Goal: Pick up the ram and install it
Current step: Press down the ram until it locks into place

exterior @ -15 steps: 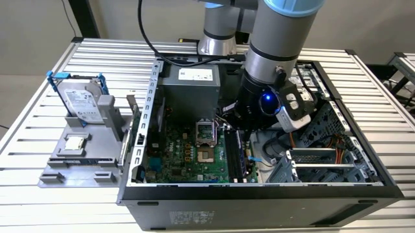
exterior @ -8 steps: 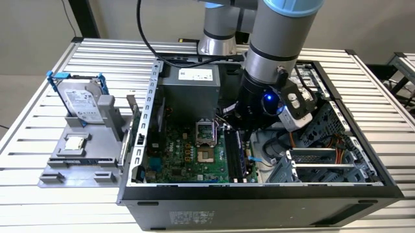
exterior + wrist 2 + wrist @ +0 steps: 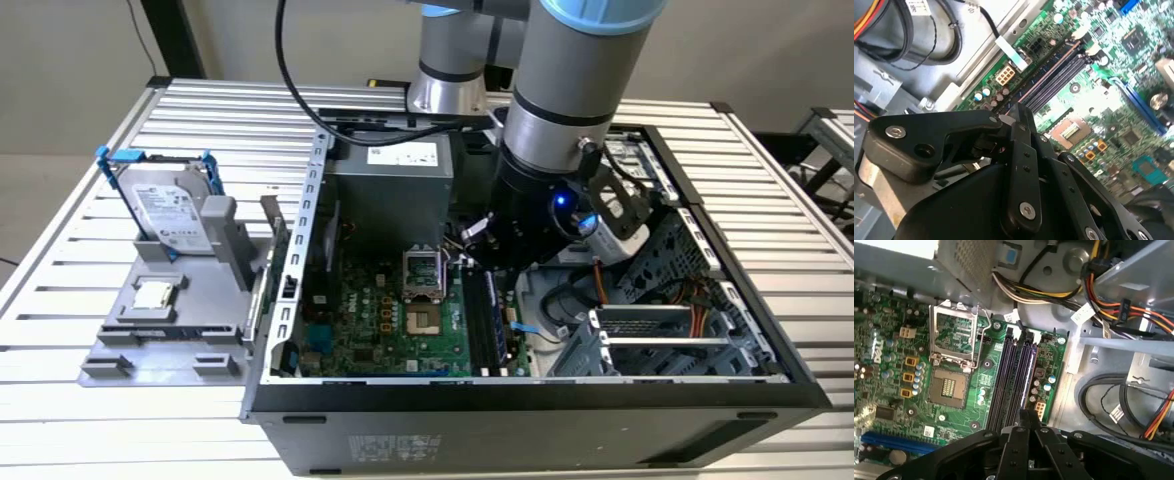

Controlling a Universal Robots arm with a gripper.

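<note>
Several long black memory slots (image 3: pixel 1014 375) ran lengthwise on the green motherboard (image 3: pixel 884 315), just right of the square processor socket (image 3: pixel 949 387). Directly above one end of the slots hung the black two-fingered gripper (image 3: pixel 1027 415), pinched shut, empty, with the thin ram stick (image 3: pixel 1013 111) in its slot below. The stick showed edge-on and was hard to make out; its length lay parallel to the slots.

An open computer case (image 3: pixel 534 400) lies on the table (image 3: pixel 80 380), with the motherboard (image 3: pixel 387 320) inside it. The memory slots (image 3: pixel 487 320) lie beside the processor socket (image 3: pixel 424 322) (toward the exterior view's right). A holder (image 3: pixel 160 320) carrying a hard drive (image 3: pixel 171 215) stands at the case's left.
</note>
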